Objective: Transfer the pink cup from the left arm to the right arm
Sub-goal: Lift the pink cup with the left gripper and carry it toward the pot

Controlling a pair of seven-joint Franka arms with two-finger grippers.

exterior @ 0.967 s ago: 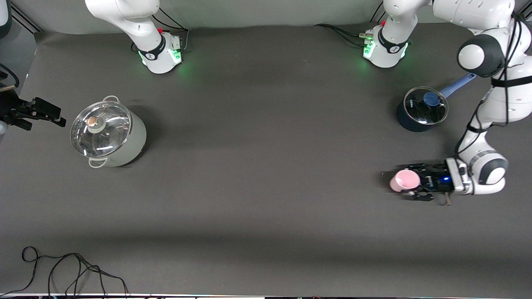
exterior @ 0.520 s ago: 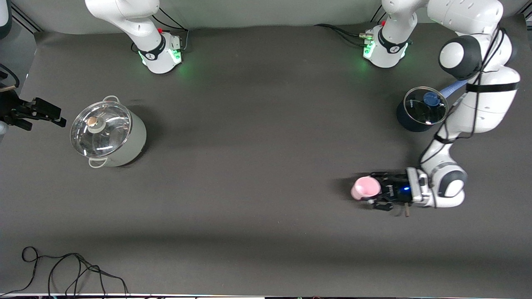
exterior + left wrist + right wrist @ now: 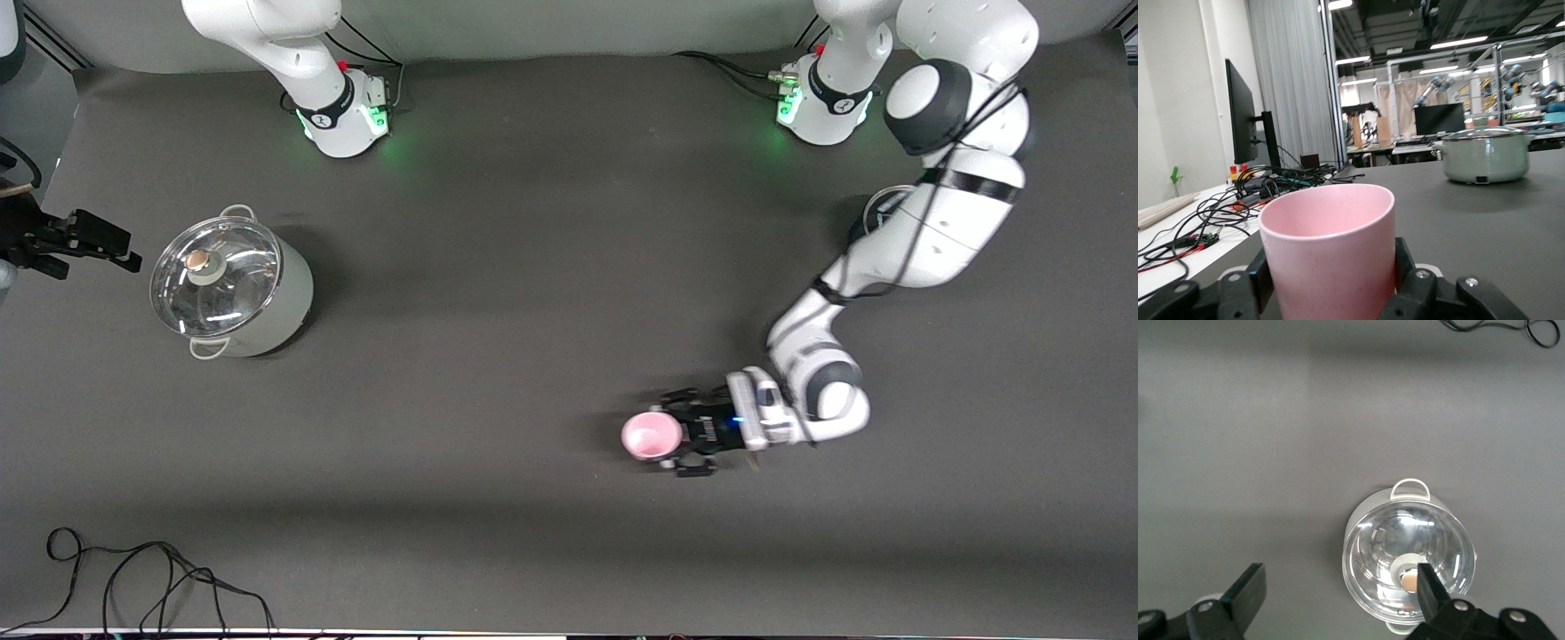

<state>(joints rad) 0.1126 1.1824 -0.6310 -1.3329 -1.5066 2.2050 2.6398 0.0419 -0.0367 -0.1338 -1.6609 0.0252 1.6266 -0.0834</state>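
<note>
The pink cup (image 3: 652,436) is a small pale-pink tumbler, upright, near the middle of the table. My left gripper (image 3: 665,435) is shut on it, one finger on each side of its wall. In the left wrist view the cup (image 3: 1328,233) fills the foreground between the black fingers (image 3: 1405,263) of the left gripper (image 3: 1330,283). My right gripper (image 3: 120,244) waits at the right arm's end of the table, beside the grey-green pot (image 3: 233,286). In the right wrist view the right gripper (image 3: 1338,593) is open and empty above that pot (image 3: 1408,560).
The grey-green pot has a glass lid and also shows in the left wrist view (image 3: 1485,157). A dark blue saucepan (image 3: 864,227) is mostly hidden under the left arm. Black cables (image 3: 151,578) lie at the table's edge nearest the front camera.
My left gripper has carried the pink cup from the left arm's end of the table toward the middle. The right gripper and the pots have not moved.
</note>
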